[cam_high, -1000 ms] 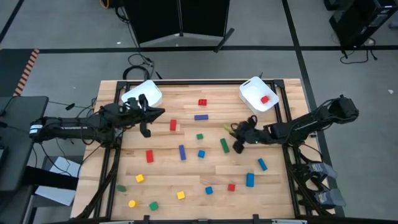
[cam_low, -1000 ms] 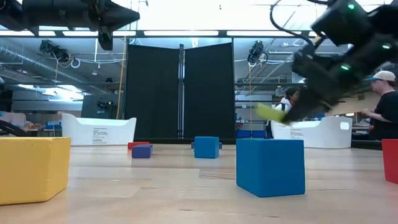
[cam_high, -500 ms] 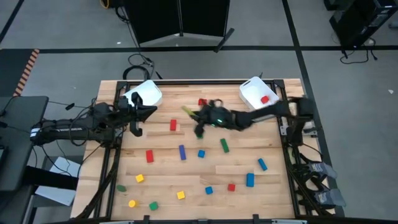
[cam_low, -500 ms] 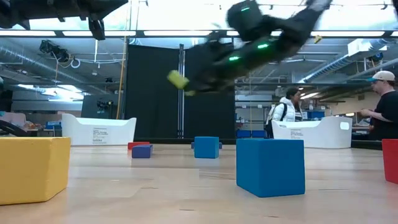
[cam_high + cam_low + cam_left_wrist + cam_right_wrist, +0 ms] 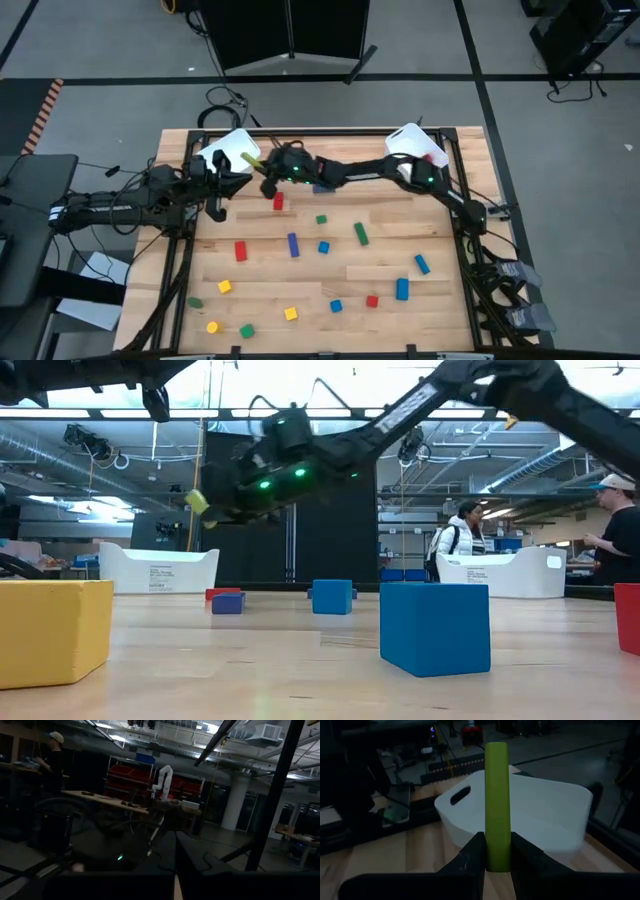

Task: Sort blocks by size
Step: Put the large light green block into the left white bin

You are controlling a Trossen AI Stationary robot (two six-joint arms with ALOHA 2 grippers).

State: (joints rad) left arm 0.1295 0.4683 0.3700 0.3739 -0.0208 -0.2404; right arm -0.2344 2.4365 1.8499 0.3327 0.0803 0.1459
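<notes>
Fingers of the right gripper are clamped on the lower end of a yellow-green bar, which sticks out forward from them at a slant with most of its length free beyond the grip. Directly beyond it, close, sits the left white bin; no blocks show in the part of it that can be seen.

In the high view the right arm reaches across the far side of the table, the gripper carrying the bar just beside the bin's rim. The left gripper hangs next to that same bin, jaws closed on nothing, raised off the table.

Nearer the front edge, loose blocks are scattered: yellow cube and blue cube closest to the low camera, a red block, blue bar and green bar mid-table. The right white bin on the far right lies partly under the arm.

Risks, judged:
- Grip is at one end only; the bar could pivot or slip on release and land outside the rim.
- The two arms are close together at the bin; a collision is possible if either moves sideways.
- A low approach could knock the bin wall.
</notes>
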